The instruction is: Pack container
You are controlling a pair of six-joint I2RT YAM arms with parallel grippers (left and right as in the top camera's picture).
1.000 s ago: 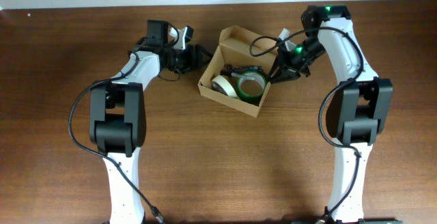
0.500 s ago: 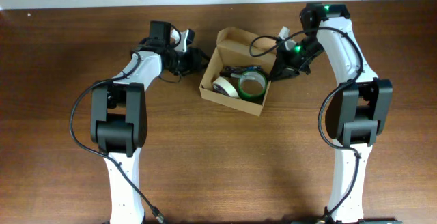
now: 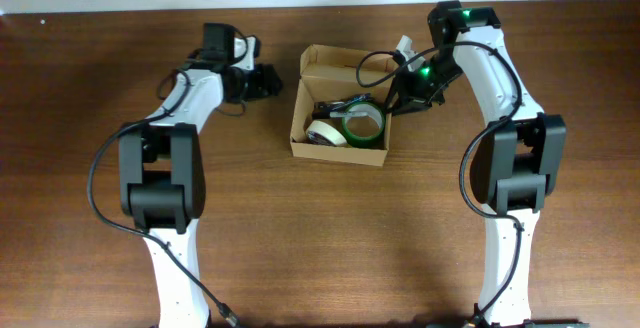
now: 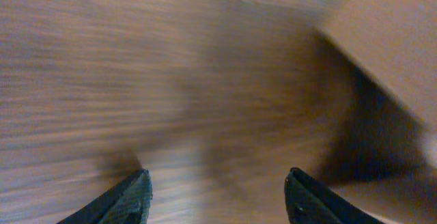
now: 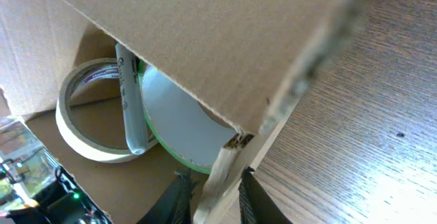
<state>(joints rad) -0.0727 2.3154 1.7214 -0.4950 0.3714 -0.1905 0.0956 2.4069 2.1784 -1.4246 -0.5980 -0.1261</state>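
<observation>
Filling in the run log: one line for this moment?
left gripper open, empty | right gripper shut on container wall | tape rolls, pen inside

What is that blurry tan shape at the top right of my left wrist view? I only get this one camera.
Observer: That is the container, an open cardboard box. Overhead, the left end effector sits open just beside it, not touching.
Operator: Anything inside?
Observer: Yes. The right wrist view shows a cream tape roll, a green-edged tape roll and a pen lying over the cream one.
Operator: Where is the other arm?
Observer: The right end effector is shut on the container's wall on the far side from you.
</observation>
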